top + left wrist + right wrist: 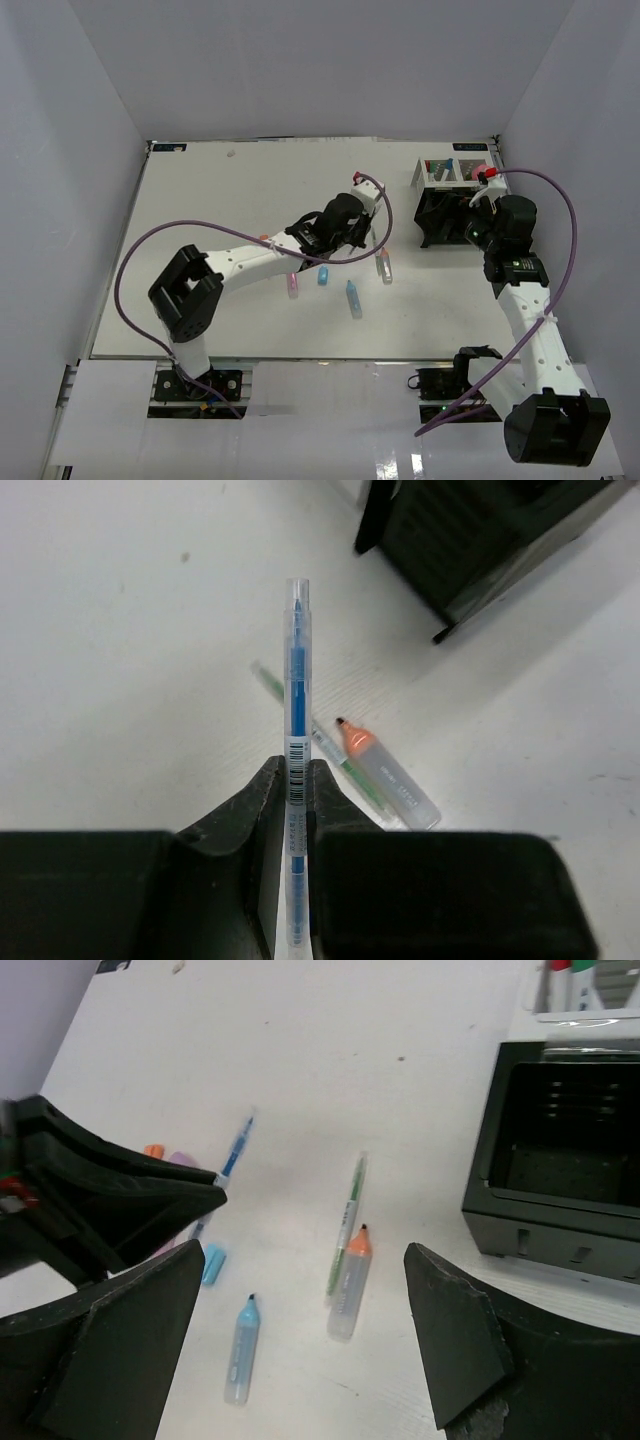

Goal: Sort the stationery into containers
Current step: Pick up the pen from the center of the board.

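Mid-table, the left gripper (297,785) has its jaws pinched tight on a thin blue pen (296,670), which points straight out ahead over the white table (220,200). Just beyond it, down on the surface, a green pen (335,755) and an orange marker (390,780) lie side by side. Over at the black organizer (560,1170), the right gripper (305,1270) hangs with its fingers spread wide and nothing between them. A blue marker (240,1350) lies loose close by. White mesh compartments (450,175) join the organizer's far side, with a rounded pink item (479,172) showing in one.
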Robot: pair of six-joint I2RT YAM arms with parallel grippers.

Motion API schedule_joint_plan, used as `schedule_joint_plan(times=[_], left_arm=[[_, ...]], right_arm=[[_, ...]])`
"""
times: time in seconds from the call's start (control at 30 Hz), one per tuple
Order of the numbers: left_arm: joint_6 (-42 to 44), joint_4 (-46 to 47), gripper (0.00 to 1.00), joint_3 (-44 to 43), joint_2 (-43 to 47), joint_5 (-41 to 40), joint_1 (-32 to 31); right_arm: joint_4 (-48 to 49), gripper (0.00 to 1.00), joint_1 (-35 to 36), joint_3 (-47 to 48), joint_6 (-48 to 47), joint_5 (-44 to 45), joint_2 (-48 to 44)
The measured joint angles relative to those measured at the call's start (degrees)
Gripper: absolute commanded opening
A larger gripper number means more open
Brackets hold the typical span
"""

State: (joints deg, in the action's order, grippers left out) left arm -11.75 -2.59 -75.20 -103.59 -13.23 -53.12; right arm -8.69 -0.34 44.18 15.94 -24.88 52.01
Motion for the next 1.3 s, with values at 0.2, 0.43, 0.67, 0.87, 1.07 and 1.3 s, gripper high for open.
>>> schedule_joint_plan(times=[0.2,0.43,0.67,0.87,1.07,1.3], left_arm=[[10.32,8.92,0.04,5.05,7.61,9.2,-0.33],[17.35,10.62,0.05,6.56,7.89,15.87,-1.46],[20.41,12.57,0.05,7.43,7.89,18.71,-2.71],[22.27,15.17,0.05,9.29,7.91,20.15,-3.69],[23.17,18.43,0.05,10.95,8.17,20.04,-4.02],[23.3,21.31,0.05,13.07,9.29,19.58,-4.02]], right_arm=[[-0.26,0.85,0.04,2.75,0.63,-8.72,4.13],[-0.04,0.84,0.35,3.3,2.78,-14.56,6.93],[1.66,0.82,2.69,3.3,3.63,-17.2,9.03],[2.62,0.7,3.56,3.3,4.22,-18.82,10.84],[2.82,0.51,3.74,3.28,4.35,-19.47,10.86],[2.82,0.38,3.76,3.28,4.2,-20.04,10.88]])
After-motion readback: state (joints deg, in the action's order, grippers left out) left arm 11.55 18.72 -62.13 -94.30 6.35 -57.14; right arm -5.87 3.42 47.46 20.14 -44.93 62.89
